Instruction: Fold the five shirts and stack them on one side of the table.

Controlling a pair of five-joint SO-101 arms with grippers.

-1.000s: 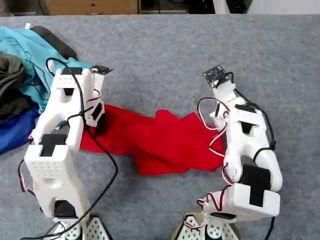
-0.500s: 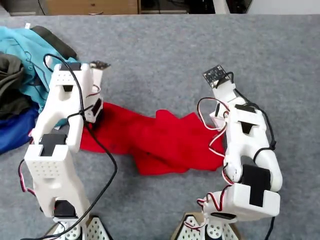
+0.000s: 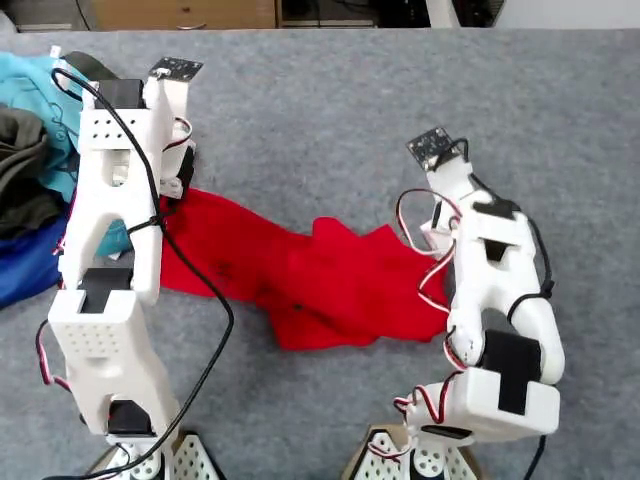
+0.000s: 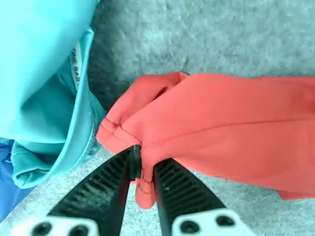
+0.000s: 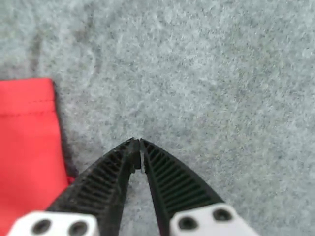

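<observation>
A red shirt (image 3: 300, 275) lies crumpled across the middle of the grey table. My left gripper (image 4: 139, 164) is shut on a hemmed corner of the red shirt (image 4: 216, 132), at the shirt's far left end next to a turquoise shirt (image 4: 42, 73). In the high view the left arm (image 3: 120, 170) stands over that corner. My right gripper (image 5: 137, 144) is shut with nothing in it, just above bare table beside the red shirt's right edge (image 5: 27, 147). The right arm (image 3: 480, 260) stands at the shirt's right end.
A pile of unfolded shirts sits at the table's left edge: turquoise (image 3: 45, 95), dark grey (image 3: 20, 165) and blue (image 3: 25, 260). Grey table (image 3: 330, 110) stretches behind and to the right of the red shirt. Cables hang from both arms.
My left arm has moved mostly up, and its gripper has shut on the red shirt's left corner. The right arm has stayed still.
</observation>
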